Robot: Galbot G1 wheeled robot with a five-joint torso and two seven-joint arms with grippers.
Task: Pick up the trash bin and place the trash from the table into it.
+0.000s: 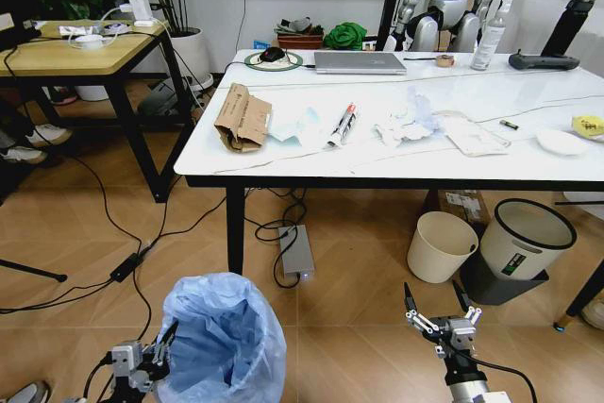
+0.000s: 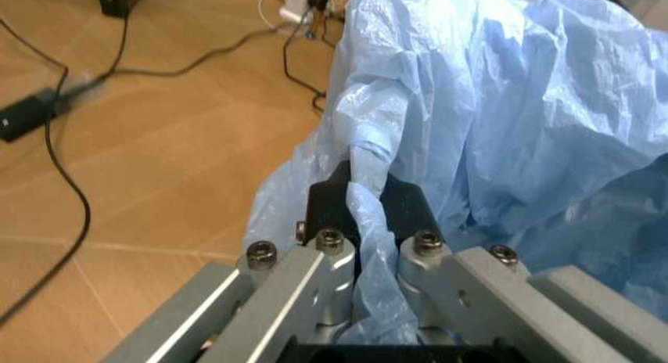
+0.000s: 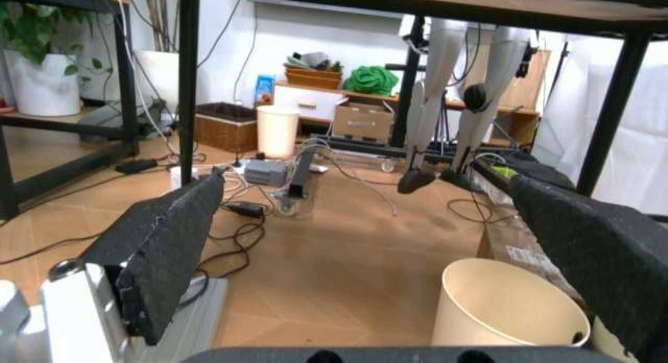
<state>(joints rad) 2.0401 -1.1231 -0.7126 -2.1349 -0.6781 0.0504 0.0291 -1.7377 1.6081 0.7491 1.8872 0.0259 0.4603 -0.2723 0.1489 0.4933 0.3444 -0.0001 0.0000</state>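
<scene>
Left gripper (image 2: 368,214) fingers clamped on the trash bin (image 1: 223,339) bag liner only; I lift slowly, watching for slip. Right gripper (image 1: 440,316) fingers apart, low beside the bench (image 1: 396,159).

Left gripper (image 1: 160,354) sits low with jaws pinched together; right gripper (image 1: 439,313) is low, jaws spread wide.

Trash bin (image 1: 225,342) base cut by frame edge; bag hides left gripper (image 2: 368,214) pad faces.
</scene>
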